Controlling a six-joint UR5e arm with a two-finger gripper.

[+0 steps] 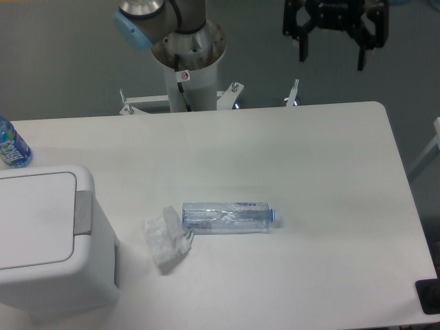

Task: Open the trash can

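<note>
The trash can (48,240) is a large white boxy bin at the table's front left, its flat lid down and a small grey latch tab (83,213) on its right side. My gripper (331,55) hangs high at the top right, beyond the table's far edge and far from the bin. Its two black fingers (302,45) are spread apart with nothing between them.
A clear plastic bottle (227,217) lies on its side mid-table, with a crumpled clear wrapper (165,238) just left of it. A blue-labelled bottle (12,146) stands at the left edge behind the bin. The arm's base column (187,65) rises behind the table.
</note>
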